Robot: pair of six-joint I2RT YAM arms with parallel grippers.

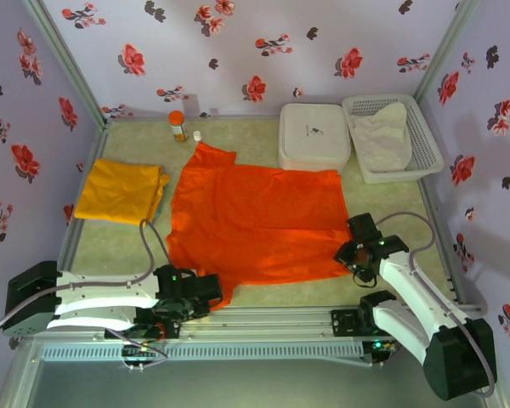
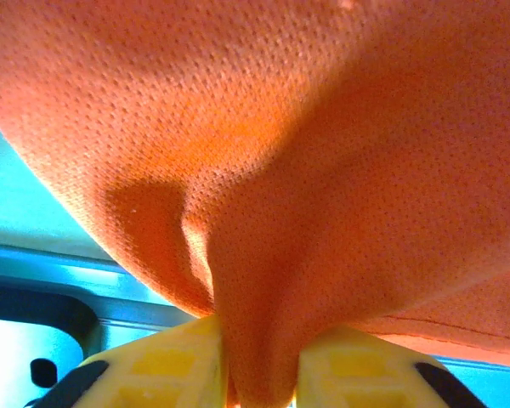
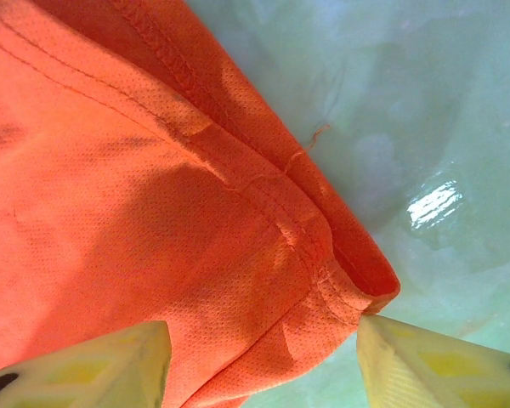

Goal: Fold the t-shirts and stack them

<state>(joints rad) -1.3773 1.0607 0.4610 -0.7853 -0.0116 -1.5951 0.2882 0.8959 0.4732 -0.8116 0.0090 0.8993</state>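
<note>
White arms (image 1: 102,293) (black joints (image 1: 32,287)), grey cables (image 1: 150,248), yellow fingers (image 2: 166,371)

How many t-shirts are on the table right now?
2. A bright orange-red cotton t-shirt lies spread mid-table; a mustard-yellow cotton t-shirt sits folded at the left. Crumpled white cloth in the white plastic basket could be another garment.

A bright orange-red t-shirt (image 1: 255,217), finely mesh-textured, is seen at centre; a mustard-yellow t-shirt (image 1: 119,191) at nine o'clock. The table (image 1: 110,246) is marbled pale green. Lilac walls (image 1: 263,51) are printed with red and black flowers. A white basket (image 1: 428,136) is seen at two o'clock.
</note>
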